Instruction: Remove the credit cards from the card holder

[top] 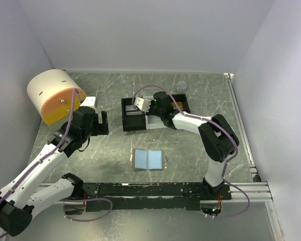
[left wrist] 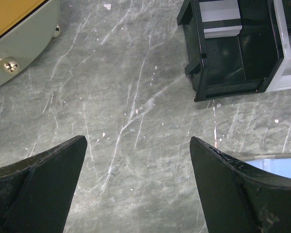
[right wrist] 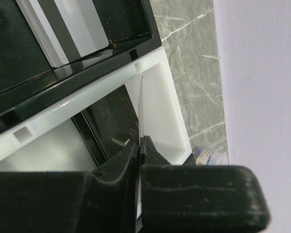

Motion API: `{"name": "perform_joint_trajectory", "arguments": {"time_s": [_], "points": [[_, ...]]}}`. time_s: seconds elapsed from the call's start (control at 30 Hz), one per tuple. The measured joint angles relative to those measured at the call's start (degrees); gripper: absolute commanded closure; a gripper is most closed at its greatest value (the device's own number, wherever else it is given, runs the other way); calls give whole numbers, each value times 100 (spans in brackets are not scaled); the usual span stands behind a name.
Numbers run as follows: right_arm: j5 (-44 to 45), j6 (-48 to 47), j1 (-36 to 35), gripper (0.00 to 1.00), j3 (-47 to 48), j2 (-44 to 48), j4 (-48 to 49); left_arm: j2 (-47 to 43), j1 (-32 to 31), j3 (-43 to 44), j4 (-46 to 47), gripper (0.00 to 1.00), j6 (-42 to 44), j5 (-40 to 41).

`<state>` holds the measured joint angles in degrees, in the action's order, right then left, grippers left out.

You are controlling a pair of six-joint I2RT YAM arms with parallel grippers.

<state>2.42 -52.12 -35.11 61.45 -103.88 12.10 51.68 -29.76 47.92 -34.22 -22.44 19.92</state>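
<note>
The card holder (top: 148,159) lies open on the table in front of the arms, its pale blue lining up; a corner of it (left wrist: 276,166) shows in the left wrist view. My right gripper (top: 140,105) (right wrist: 141,143) is shut on a thin credit card (right wrist: 140,107), seen edge-on, over the white compartment of the black-and-white tray (top: 126,124) (right wrist: 87,99). A black card (right wrist: 114,121) lies in that compartment. A pale striped card (right wrist: 72,29) (left wrist: 222,17) lies in a black compartment. My left gripper (top: 98,123) (left wrist: 137,141) hangs open above bare table, left of the tray (left wrist: 233,88).
A white cylinder with an orange face (top: 52,95) (left wrist: 19,29) stands at the far left. A small clear cup (top: 181,86) sits behind the tray. Grey walls enclose the table; a black rail (top: 155,190) runs along its near edge.
</note>
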Motion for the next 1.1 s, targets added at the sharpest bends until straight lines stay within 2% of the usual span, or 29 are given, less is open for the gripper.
{"name": "perform_joint_trajectory", "arguments": {"time_s": [0.47,0.57,0.7,0.93,1.1], "points": [[232,-452,37,100,310,-820,44,0,4,0,-2,0,0,2],[302,-551,48,95,374,-890,52,0,9,0,-2,0,0,4],[354,-638,55,95,474,-951,48,0,20,0,-9,0,0,17],[363,-708,55,86,544,-1054,-22,-22,79,0,-42,0,-4,94],[415,-726,57,67,544,-1067,-7,-39,107,0,-42,0,-4,94]]}}
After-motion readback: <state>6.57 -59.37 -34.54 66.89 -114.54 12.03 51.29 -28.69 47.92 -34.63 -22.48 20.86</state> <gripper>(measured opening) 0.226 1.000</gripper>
